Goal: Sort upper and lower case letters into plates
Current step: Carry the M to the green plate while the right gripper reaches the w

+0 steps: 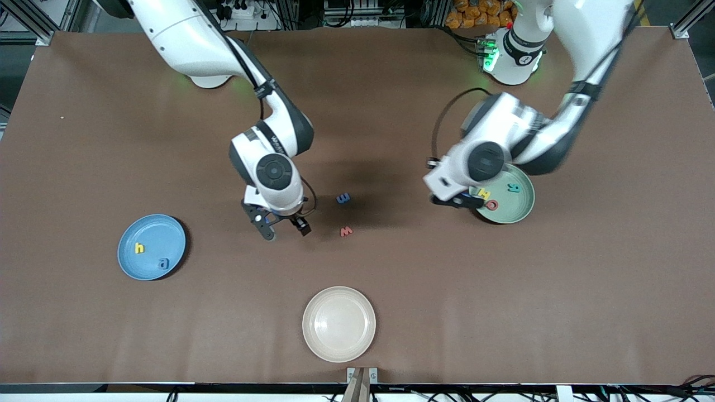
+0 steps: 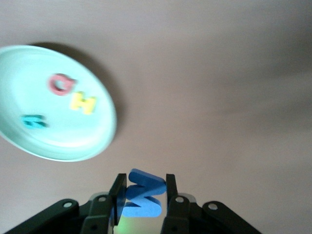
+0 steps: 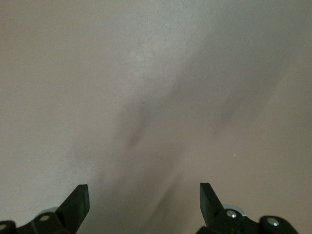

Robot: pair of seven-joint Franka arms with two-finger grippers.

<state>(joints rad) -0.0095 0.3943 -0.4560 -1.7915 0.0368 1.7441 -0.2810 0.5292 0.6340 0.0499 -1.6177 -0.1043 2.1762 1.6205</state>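
While the left gripper [image 2: 143, 195] hangs in the air by the edge of the mint green plate [image 1: 516, 212], its jaws are squeezed shut on a blue letter [image 2: 142, 194], which looks like a big W or M. That plate sits toward the left arm's end of the brown surface [image 1: 357, 100], and it has a red letter [image 1: 491, 205], a yellow H [image 1: 484, 194] and a teal letter [image 1: 513, 188] in it.

The right gripper [image 1: 282, 228] hovers over bare surface near the middle, with its jaws wide apart and nothing in them. Close by it lie a small blue letter [image 1: 343, 198] and a small red letter [image 1: 346, 231].

The blue plate [image 1: 167, 231] sits toward the right arm's end, with a yellow h [image 1: 139, 248] and a blue a [image 1: 163, 263] in it. Nearest the front camera sits a cream plate [image 1: 339, 324]
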